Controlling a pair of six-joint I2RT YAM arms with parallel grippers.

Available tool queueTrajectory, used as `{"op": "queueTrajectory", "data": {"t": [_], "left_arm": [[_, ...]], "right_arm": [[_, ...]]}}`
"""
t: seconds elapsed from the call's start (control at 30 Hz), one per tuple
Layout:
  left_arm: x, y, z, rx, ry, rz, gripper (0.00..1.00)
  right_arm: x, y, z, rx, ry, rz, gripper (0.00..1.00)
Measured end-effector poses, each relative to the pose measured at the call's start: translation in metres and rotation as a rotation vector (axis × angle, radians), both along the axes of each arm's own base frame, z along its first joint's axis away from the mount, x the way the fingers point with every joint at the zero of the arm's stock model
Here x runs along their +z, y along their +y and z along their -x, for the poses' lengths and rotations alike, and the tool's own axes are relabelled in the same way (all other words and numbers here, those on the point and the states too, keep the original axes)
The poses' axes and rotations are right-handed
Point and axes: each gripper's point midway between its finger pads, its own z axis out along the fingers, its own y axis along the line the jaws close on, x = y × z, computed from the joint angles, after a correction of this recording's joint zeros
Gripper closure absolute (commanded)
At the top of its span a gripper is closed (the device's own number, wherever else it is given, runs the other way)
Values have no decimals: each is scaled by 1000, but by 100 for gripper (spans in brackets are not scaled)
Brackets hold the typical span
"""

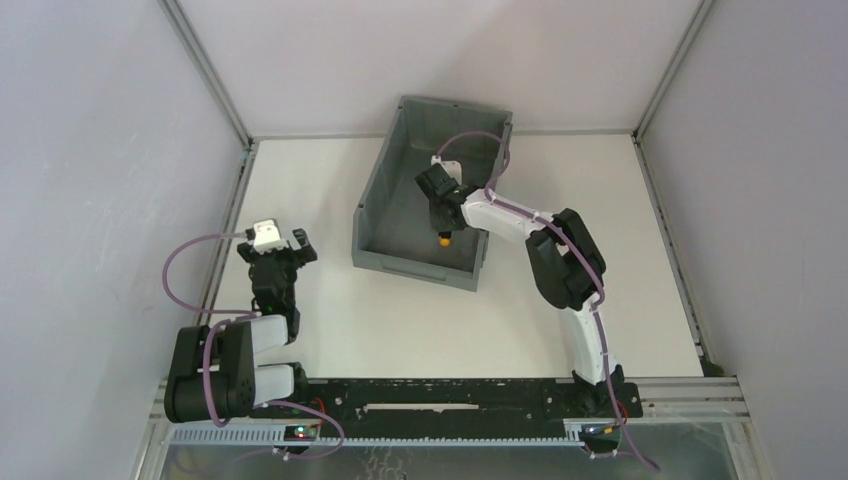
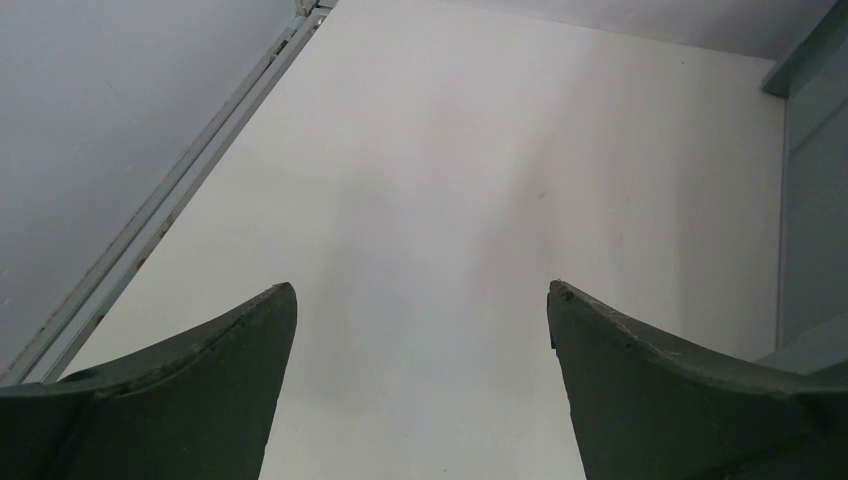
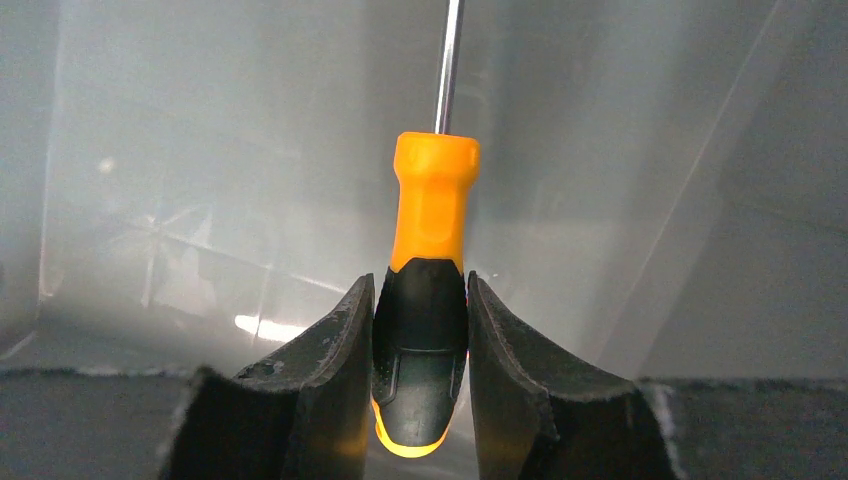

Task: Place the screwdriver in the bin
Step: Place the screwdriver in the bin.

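Observation:
The screwdriver (image 3: 430,230) has an orange and black handle and a steel shaft pointing away from the wrist camera. My right gripper (image 3: 420,285) is shut on its black grip. From above, that gripper (image 1: 440,205) hangs inside the grey bin (image 1: 380,215), with the orange handle end (image 1: 444,239) showing below it. The bin's floor and walls fill the right wrist view behind the tool. My left gripper (image 2: 422,290) stands open over bare white table, with nothing between its fingers; in the top view it (image 1: 280,240) is left of the bin.
The bin's grey outer wall (image 2: 815,200) rises at the right of the left wrist view. A metal rail (image 1: 228,225) lines the table's left edge, close to the left gripper. Grey enclosure walls stand on both sides and behind.

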Motion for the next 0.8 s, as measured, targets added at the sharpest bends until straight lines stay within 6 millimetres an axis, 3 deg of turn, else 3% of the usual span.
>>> {"op": "queueTrajectory", "data": {"t": [0.17, 0.3, 0.53, 0.63, 0.7, 0.8], "left_arm": [[0, 0, 0, 0, 0, 0, 0], [0, 0, 0, 0, 0, 0, 0], [0, 0, 0, 0, 0, 0, 0], [0, 0, 0, 0, 0, 0, 0], [0, 0, 0, 0, 0, 0, 0], [0, 0, 0, 0, 0, 0, 0]], "right_arm": [[-20, 2, -2, -1, 13, 11, 97], [-31, 2, -2, -4, 19, 21, 83], [-31, 3, -5, -6, 7, 16, 42], [-31, 3, -5, -9, 7, 17, 30], [-31, 2, -5, -10, 7, 24, 14], [-31, 0, -4, -11, 7, 34, 7]]}}
